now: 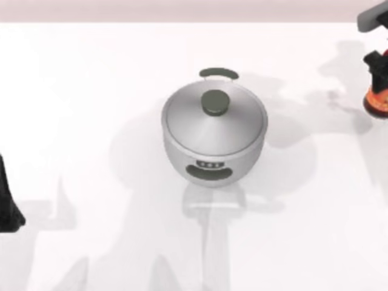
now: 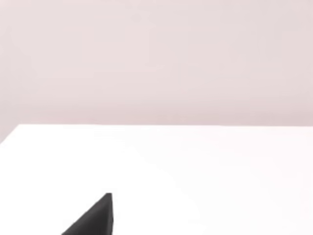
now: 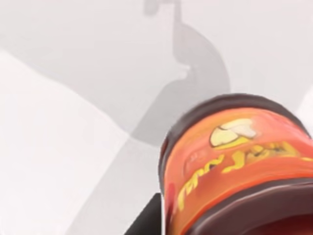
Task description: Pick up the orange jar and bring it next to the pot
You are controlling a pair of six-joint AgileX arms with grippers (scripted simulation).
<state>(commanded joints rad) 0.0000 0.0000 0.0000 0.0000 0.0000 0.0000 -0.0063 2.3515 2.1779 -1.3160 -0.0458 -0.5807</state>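
Pot point(image 1: 213, 138) at table centre, orange jar point(image 1: 377, 100) far off at the right edge.

Biggest thing out there is the white table point(image 1: 91, 121), and right in the middle sits the silver pot, domed lid on, dark knob point(image 1: 215, 102) on top, one dark handle point(image 1: 218, 73) at its far side and another at its near side. Over at the top view's right edge, well apart from the pot, the orange jar shows under my right gripper point(image 1: 377, 63); the right wrist view has the jar point(image 3: 239, 166) in the lower right corner, tilted, its shadow on the table beyond, though whether the fingers are clamped on it I cannot tell. My left arm point(image 1: 8, 203) sits at the left edge, and its fingers' state I cannot tell either.
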